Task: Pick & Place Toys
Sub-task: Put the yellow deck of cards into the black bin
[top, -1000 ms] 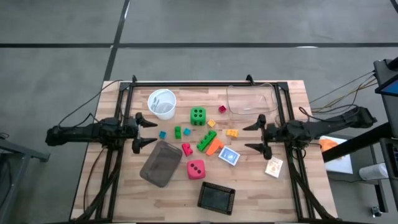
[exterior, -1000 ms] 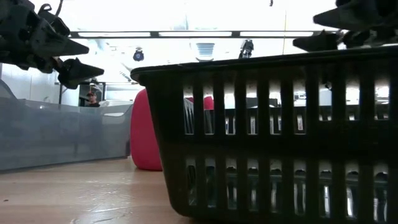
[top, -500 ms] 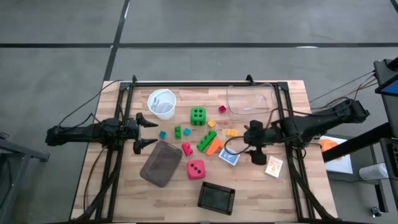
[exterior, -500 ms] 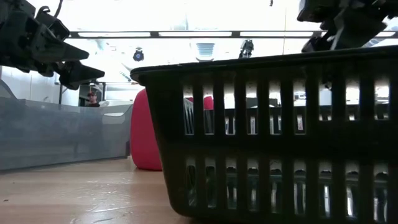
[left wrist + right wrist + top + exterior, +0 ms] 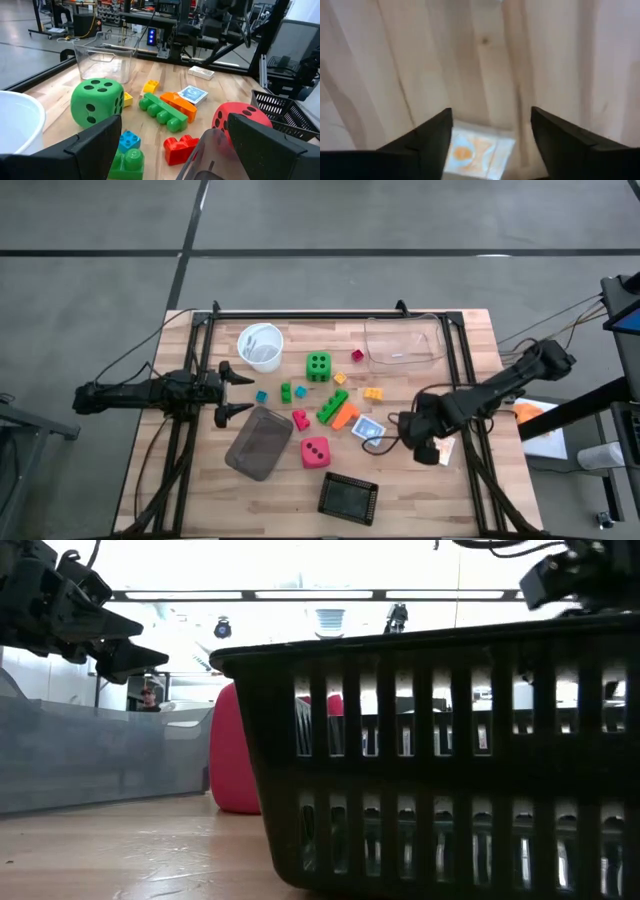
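Risk assessment. The right gripper (image 5: 428, 442) is positioned low over the card pack (image 5: 441, 448) at the 4 o'clock area of the tabletop (image 5: 480, 330), with its fingers (image 5: 431, 137) apart and straddling the pack's printed face in the right wrist view. This pack is one of the things to pick. If the gripper closes here, it will close on the right item. A flat pack lying on wood gives the fingers little edge to catch, so a slip or a scrape against the tabletop is probable.

Toy locations. The bricks lie at the centre of the tabletop: the long green brick (image 5: 332, 406) touches the orange brick (image 5: 346, 416); the red brick (image 5: 301, 420) sits just beside them at 8 o'clock. The green die (image 5: 318, 366) stands toward 12 o'clock of the cluster, and the pink-red die (image 5: 315, 451) toward 6 o'clock, near the grey tray (image 5: 259, 443). All are well apart from the right gripper.

The left gripper (image 5: 229, 389) waits at 9 o'clock, fingers spread wide, holding nothing.

Change from the earlier frame. One second ago the right gripper hung near the 3 o'clock edge, level with the yellow brick (image 5: 372, 393). It has since swung toward 5 o'clock and descended over the pack, with its fingers narrowing. The left arm and all toys are unchanged.
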`<action>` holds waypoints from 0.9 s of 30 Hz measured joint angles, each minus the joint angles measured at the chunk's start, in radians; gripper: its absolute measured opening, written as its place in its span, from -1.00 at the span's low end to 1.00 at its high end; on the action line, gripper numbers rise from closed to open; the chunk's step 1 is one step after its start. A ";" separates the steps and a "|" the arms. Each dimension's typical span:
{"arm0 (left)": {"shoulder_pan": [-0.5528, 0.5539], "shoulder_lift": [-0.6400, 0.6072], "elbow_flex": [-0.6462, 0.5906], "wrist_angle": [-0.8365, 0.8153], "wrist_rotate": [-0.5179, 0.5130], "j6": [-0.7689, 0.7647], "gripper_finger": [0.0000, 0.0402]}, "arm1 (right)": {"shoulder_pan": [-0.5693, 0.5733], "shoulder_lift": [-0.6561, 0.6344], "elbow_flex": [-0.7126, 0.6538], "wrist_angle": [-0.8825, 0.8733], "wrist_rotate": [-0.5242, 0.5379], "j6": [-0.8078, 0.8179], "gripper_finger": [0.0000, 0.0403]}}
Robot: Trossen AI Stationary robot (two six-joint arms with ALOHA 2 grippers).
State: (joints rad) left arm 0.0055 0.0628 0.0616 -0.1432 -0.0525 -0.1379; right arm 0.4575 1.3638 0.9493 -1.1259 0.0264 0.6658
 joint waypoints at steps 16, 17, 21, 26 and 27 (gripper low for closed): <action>0.000 0.000 0.000 0.006 0.000 0.000 0.80 | 0.101 0.157 -0.018 -0.110 -0.171 0.102 -0.86; 0.000 0.000 0.000 0.008 0.000 0.000 0.80 | 0.103 0.162 -0.024 -0.106 -0.183 0.103 -0.88; 0.000 0.000 -0.001 0.010 0.000 0.000 0.80 | 0.111 0.184 -0.057 -0.056 -0.206 0.108 -0.90; 0.000 0.000 0.000 0.009 0.000 -0.001 0.80 | 0.112 0.214 -0.126 0.089 -0.255 0.113 -0.91; 0.000 0.000 0.000 0.009 0.000 -0.001 0.80 | 0.112 0.220 -0.134 0.106 -0.258 0.113 -0.91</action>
State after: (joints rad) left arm 0.0055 0.0628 0.0618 -0.1341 -0.0528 -0.1387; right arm 0.5694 1.5838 0.8158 -1.0200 -0.2312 0.7788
